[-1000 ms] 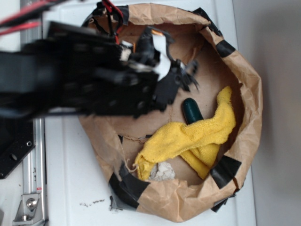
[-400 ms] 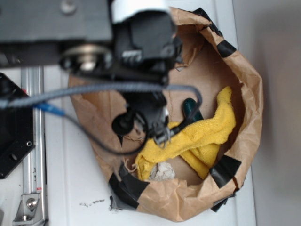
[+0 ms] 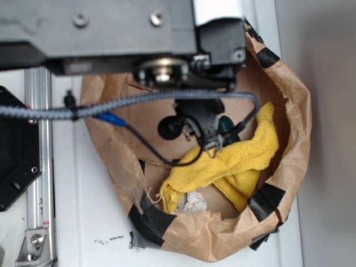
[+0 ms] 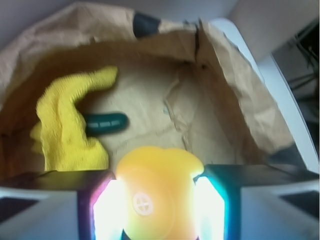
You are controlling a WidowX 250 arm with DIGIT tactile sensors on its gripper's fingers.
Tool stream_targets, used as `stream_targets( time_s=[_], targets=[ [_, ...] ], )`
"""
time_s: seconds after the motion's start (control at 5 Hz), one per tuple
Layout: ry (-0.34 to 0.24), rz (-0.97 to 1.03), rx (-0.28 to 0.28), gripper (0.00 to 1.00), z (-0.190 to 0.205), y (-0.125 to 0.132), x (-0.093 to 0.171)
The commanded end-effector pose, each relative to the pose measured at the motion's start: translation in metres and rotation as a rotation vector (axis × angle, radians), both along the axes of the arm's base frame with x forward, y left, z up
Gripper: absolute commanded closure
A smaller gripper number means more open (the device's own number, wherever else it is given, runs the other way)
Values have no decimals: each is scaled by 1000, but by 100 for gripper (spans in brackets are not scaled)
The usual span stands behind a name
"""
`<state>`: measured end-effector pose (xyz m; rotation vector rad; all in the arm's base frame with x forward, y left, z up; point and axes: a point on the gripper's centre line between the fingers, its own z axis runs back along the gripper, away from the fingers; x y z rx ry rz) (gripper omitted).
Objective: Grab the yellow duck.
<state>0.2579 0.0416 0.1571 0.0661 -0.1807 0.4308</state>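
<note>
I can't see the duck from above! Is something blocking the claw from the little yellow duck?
No. In the wrist view the small glossy yellow rubber duck already sits between the gripper fingers. The yellow terry towel and dark green rounded object lie farther off, on the paper bag's floor.

End effector (image 4: 159,200) clamps yellow duck (image 4: 157,187) between fingers.

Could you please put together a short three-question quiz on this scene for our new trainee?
1. True or false: the gripper is shut on the yellow duck.
2. What lies partly under the yellow towel? A) a dark green object B) a red cup C) a spoon
3. Fill in: everything sits inside a brown ___ bag.

Key: 1 true; 2 A, the dark green object; 3 paper.
</note>
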Motion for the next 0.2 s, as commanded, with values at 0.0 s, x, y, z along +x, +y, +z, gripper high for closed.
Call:
stream_targets(
  time_s=[0.0],
  targets=[
    [-82,14,21,100,13,23,5]
  ],
)
